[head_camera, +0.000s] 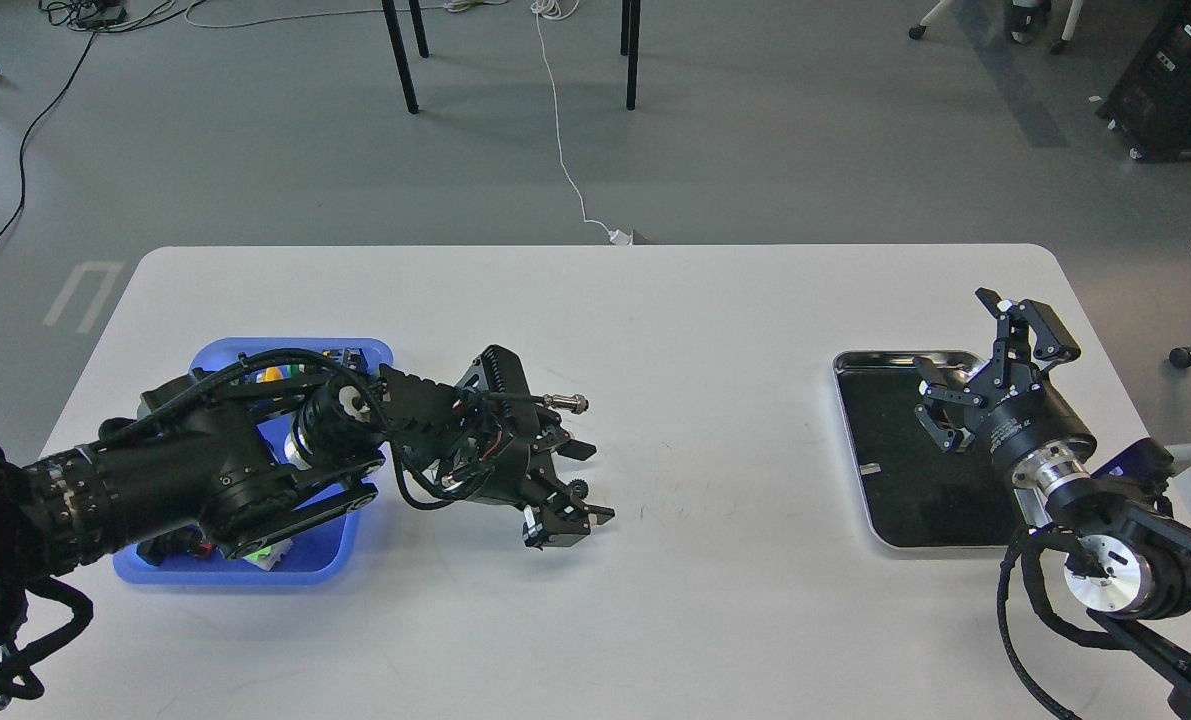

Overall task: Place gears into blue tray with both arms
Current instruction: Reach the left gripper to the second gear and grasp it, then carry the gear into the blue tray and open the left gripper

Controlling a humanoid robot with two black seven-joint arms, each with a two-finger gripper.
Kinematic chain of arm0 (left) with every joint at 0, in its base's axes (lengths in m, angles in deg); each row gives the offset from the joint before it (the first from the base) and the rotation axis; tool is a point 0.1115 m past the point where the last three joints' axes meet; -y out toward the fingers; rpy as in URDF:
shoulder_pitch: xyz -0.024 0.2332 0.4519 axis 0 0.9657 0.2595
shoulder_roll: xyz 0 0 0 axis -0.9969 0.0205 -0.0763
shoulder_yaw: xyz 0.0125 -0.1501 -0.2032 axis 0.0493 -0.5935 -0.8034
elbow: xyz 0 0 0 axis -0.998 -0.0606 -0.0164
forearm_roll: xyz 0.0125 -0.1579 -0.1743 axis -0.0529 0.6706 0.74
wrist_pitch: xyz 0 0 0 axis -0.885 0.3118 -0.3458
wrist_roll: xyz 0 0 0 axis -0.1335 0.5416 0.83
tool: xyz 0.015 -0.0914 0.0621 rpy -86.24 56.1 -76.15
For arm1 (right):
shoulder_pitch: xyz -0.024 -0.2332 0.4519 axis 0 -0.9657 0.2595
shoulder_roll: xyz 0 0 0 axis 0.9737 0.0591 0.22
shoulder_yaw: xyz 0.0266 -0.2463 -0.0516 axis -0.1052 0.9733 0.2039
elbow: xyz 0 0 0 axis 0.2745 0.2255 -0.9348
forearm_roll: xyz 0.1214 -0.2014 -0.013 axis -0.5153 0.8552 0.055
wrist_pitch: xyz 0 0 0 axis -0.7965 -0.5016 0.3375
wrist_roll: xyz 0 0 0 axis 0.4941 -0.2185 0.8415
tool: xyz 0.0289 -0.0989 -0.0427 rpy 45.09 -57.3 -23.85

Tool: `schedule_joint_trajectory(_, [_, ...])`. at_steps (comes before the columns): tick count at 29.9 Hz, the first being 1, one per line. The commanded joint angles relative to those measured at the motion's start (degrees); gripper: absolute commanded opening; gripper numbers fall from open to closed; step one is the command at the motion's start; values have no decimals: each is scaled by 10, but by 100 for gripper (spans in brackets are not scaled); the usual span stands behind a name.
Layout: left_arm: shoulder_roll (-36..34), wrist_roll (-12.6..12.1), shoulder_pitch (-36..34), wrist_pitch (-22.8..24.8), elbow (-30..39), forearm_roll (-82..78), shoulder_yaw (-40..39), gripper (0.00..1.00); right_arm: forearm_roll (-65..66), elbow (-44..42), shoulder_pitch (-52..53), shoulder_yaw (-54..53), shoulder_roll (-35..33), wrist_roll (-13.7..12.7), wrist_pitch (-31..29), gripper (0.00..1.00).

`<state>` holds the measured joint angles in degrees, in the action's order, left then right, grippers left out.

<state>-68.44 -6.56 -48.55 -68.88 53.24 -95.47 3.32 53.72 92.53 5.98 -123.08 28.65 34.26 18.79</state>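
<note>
A tiny black gear lies on the white table near its middle. My left arm reaches from the left across the blue tray, hiding much of it. My left gripper is low over the table and open, one finger on each side of the gear; I cannot tell whether the fingers touch it. My right gripper hangs open and empty over the right part of the metal tray.
A silver-rimmed metal tray with a black inside sits at the right, with a small pale glint in it. Coloured push-button switches lie in the blue tray under my left arm. The table's right edge is close to my right arm.
</note>
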Motion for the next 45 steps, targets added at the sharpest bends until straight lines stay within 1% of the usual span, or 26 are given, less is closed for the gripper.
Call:
schedule_joint_trajectory(1, [2,0,2,0,-17,0,1,68,0,0,-1,0,2,0,1,97])
schedule_joint_trajectory(6, [2,0,2,-2,-23,0,6,62,0,0,0,0,4,0,1,97])
schedule_joint_trajectory(13, [1,0,9,-2,-27,0,7,61,0,0,-1,0,5,0,1,97])
schedule_joint_trajectory(17, [1,0,10,-2,-30,0,8,55,0,0,-1,1,5,0,1,97])
schedule_joint_trajectory(19, [1,0,10,-2,-32,0,8,48,0,0,-1,1,5,0,1,97])
schedule_joint_trajectory(22, [2,0,10,-2,-33,0,8,36,0,0,0,1,5,0,1,97])
schedule_joint_trajectory(27, [2,0,10,-2,-33,0,8,20,0,0,-1,1,5,0,1,97])
schedule_joint_trajectory(31, [1,0,10,-2,-33,0,8,16,0,0,-1,1,5,0,1,97])
schedule_joint_trajectory(36, [-1,0,3,-3,-26,0,5,16,0,0,-1,-2,5,0,2,97])
schedule_joint_trajectory(38, [-12,0,0,-3,-18,0,1,16,0,0,0,-2,5,0,2,97])
schedule_joint_trajectory(40, [-40,0,-12,-3,15,0,-1,16,0,0,-1,-2,5,0,2,97])
schedule_joint_trajectory(45, [-147,0,-44,-1,92,0,-3,17,0,0,0,-2,7,0,2,97])
